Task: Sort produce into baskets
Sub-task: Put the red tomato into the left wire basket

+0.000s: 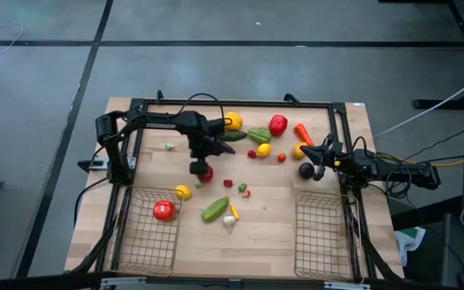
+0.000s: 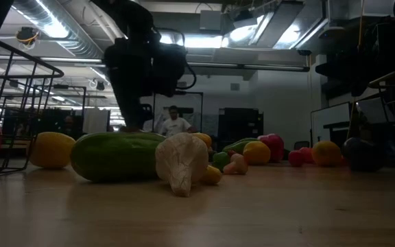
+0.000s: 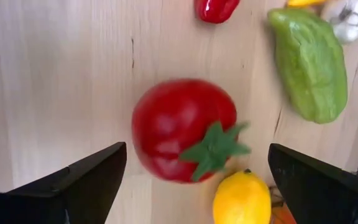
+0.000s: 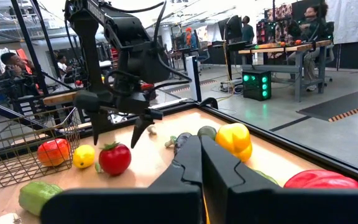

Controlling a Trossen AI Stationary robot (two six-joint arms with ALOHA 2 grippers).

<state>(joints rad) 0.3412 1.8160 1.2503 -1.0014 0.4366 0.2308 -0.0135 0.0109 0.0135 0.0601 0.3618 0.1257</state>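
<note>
My left gripper [image 1: 200,163] hangs open over a red tomato with a green stem [image 3: 182,127] at the table's middle. Its fingers stand on either side of the tomato, and the right wrist view [image 4: 115,158] shows it lying just below the fingertips. A yellow lemon [image 1: 183,192] lies beside it. My right gripper [image 4: 201,146] is shut near the table's right side, next to a dark purple piece [image 1: 306,170]. The left wire basket [image 1: 139,242] holds a red piece [image 1: 163,210]. The right basket [image 1: 322,238] holds nothing that I can see.
Produce is scattered across the far half of the table: a yellow pepper [image 1: 232,121], a red pepper [image 1: 278,124], a green piece [image 1: 258,134] and a carrot [image 1: 303,133]. A green cucumber [image 1: 214,210] and a white garlic [image 1: 229,221] lie between the baskets. People stand in the room behind.
</note>
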